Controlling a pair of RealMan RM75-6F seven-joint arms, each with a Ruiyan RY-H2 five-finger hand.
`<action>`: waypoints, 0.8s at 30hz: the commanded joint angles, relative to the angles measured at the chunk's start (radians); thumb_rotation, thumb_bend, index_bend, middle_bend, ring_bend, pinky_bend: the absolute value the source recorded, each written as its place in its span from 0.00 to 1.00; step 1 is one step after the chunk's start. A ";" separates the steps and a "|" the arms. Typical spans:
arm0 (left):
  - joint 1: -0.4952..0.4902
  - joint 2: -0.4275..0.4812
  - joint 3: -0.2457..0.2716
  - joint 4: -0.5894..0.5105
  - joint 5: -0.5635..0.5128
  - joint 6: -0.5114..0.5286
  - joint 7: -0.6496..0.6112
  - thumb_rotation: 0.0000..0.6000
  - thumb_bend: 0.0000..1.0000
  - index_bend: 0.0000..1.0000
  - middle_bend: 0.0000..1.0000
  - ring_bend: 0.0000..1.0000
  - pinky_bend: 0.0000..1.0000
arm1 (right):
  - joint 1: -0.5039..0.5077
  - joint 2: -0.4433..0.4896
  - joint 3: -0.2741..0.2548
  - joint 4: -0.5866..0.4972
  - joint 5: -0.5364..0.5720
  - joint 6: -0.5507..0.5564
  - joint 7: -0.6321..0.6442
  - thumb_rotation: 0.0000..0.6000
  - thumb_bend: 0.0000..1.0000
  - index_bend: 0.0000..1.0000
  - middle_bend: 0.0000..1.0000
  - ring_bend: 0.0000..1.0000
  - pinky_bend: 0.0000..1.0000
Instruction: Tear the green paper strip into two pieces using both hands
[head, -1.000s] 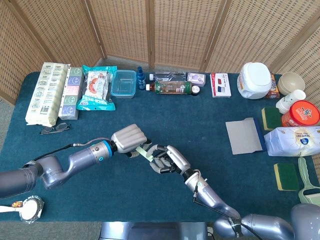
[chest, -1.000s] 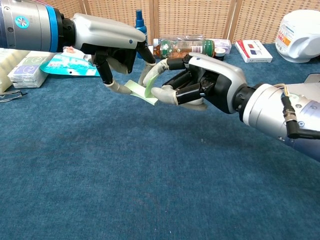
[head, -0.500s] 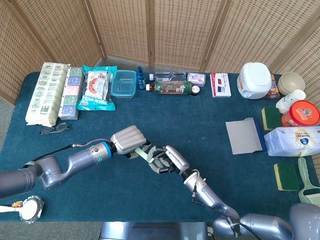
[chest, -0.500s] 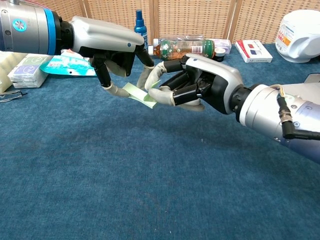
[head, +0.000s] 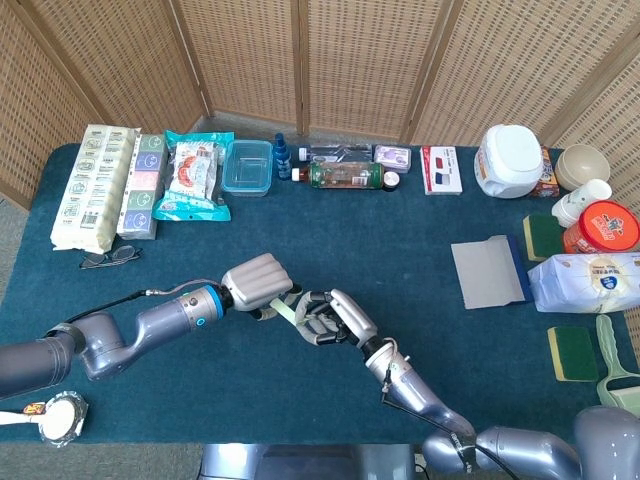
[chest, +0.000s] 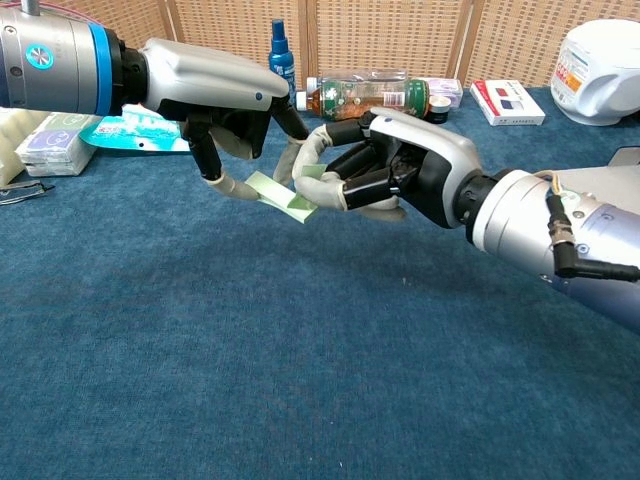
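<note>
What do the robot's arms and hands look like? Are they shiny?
Yes, a bit shiny. Both arms are smooth silver-grey metal tubes. The left arm has a bright blue ring and a small round blue mark near the wrist. The right arm has thin black cables along it. The left hand and right hand have silver backs, black parts inside and pale grey fingertips.

Green paper strip (chest: 283, 196) — pale green, short and narrow, apparently in one piece — is held above the blue tabletop, tilted slightly down toward the right. It is pinched at its left end by the left hand (chest: 215, 95) and at its right end by the right hand (chest: 385, 165); most of it is hidden in the head view.
</note>
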 joint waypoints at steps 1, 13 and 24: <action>0.000 0.000 0.001 0.001 0.001 0.001 -0.002 1.00 0.41 0.69 1.00 1.00 1.00 | 0.000 0.000 0.000 0.003 0.000 -0.001 0.002 1.00 0.43 0.64 0.93 1.00 0.98; 0.007 0.002 0.014 0.009 0.011 0.007 -0.012 1.00 0.41 0.69 1.00 1.00 1.00 | 0.001 0.005 -0.001 0.003 -0.003 -0.006 0.004 1.00 0.43 0.73 0.95 1.00 0.99; 0.019 -0.002 0.029 0.029 0.011 0.008 -0.021 1.00 0.41 0.69 1.00 1.00 1.00 | -0.005 0.015 -0.008 -0.004 -0.005 -0.004 0.000 1.00 0.43 0.77 0.96 1.00 0.99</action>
